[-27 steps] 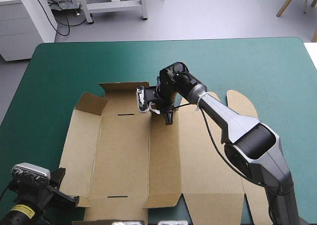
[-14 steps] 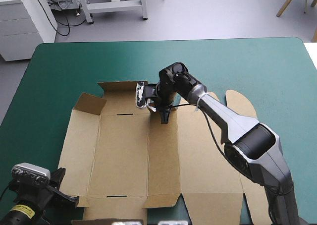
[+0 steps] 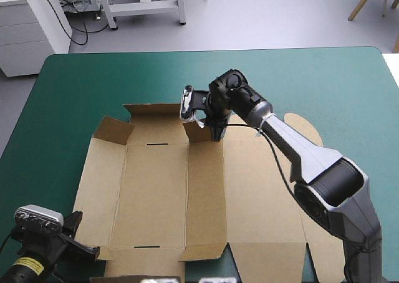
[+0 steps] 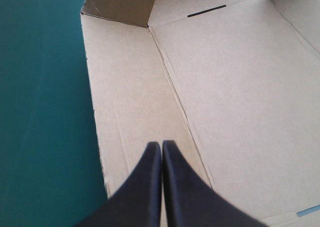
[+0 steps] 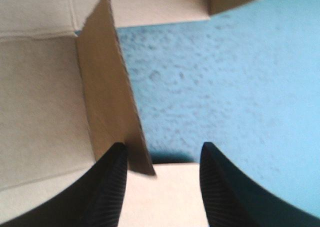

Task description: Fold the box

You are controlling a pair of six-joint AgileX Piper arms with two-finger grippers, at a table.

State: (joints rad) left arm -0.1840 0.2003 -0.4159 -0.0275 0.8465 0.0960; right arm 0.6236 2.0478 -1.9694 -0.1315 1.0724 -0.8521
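Shifted since the earlier picture: the right hand (image 3: 216, 132), carried from the narrow middle panel of the box (image 3: 156, 189) to that panel's far edge, where a small flap (image 3: 196, 132) is now seen raised. Box: brown, spread open across the near half of the teal-green tabletop (image 3: 81, 83), most panels lying flat; a corner flap (image 3: 115, 130) at its far-left corner is tilted up. Right hand, wrist view (image 5: 160, 149): black fingers held apart, nothing gripped; the small flap (image 5: 107, 97) is stood on edge, its lower corner set between the fingers and close against one of them, with bare tabletop ahead. Left hand (image 4: 161, 144): fingers pressed together in a single point, nothing held, positioned over the box's outer panel beside its left edge, at the tabletop's near-left corner.
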